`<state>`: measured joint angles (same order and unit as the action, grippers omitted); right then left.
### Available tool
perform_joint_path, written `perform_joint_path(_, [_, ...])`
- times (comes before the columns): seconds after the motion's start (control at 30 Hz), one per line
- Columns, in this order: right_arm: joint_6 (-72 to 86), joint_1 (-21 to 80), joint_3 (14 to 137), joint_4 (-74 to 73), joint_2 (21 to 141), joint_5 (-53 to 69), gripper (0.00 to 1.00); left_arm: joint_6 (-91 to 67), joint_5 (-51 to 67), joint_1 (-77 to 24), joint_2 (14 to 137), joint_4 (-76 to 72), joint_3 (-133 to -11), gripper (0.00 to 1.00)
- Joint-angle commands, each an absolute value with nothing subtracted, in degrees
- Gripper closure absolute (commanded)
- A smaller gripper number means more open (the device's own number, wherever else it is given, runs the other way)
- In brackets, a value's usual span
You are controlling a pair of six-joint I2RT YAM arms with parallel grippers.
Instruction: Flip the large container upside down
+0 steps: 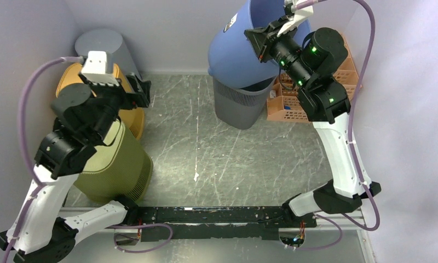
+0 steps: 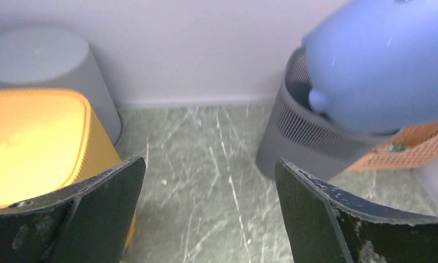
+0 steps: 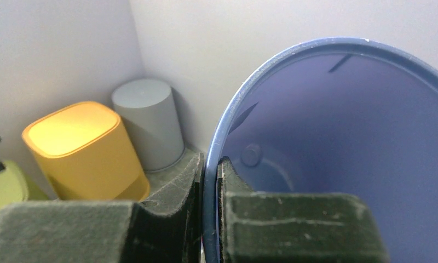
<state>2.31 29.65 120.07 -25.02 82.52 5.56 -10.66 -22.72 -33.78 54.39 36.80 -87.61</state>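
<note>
The large blue container (image 1: 233, 52) hangs tilted in the air at the back, its base dipping into the mouth of a dark grey slotted bin (image 1: 241, 107). My right gripper (image 1: 262, 39) is shut on its rim; in the right wrist view the fingers (image 3: 173, 189) pinch the blue wall (image 3: 343, 137) from both sides around the gripper's middle (image 3: 210, 178). My left gripper (image 2: 210, 164) is open and empty over the table at the left, seen from above by the yellow bin (image 1: 139, 90). The blue container (image 2: 381, 60) shows at the upper right of the left wrist view.
An upside-down yellow bin (image 1: 133, 118), an upside-down light grey bin (image 1: 104, 44) and an olive bin (image 1: 124, 164) crowd the left side under the left arm. An orange crate (image 1: 287, 104) stands to the right of the slotted bin (image 2: 304, 137). Walls close the back and sides.
</note>
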Motion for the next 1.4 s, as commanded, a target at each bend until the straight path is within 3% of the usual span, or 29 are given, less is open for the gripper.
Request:
perform_joint_path(0.0, [3.8,29.8,121.4,-23.6,77.8,12.4,1.0,-8.7,-25.3,-33.7,55.3,37.5,-95.3,0.0])
perform_joint_path(0.37, [11.1,29.9,121.9,-24.3,72.4,29.2,1.0,-11.3,-22.7,-33.7,55.3,35.1,-94.5,0.0])
perform_joint_path(0.7, [17.7,30.1,97.5,-17.0,63.6,35.8,1.0,-11.2,-23.4,-33.7,55.4,35.8,-95.3,0.0])
perform_joint_path(0.87, [16.1,34.5,85.9,-17.2,61.1,31.1,1.0,-10.7,-24.7,-33.7,55.7,35.5,-95.3,0.0])
perform_joint_path(1.07, [15.5,47.8,72.7,-13.1,62.0,19.5,1.0,-11.4,-23.8,-33.7,56.3,35.1,-93.2,0.0])
perform_joint_path(1.37, [26.0,53.8,53.0,11.8,58.9,12.7,1.0,-10.7,-24.7,-33.7,56.6,36.2,-93.8,0.0])
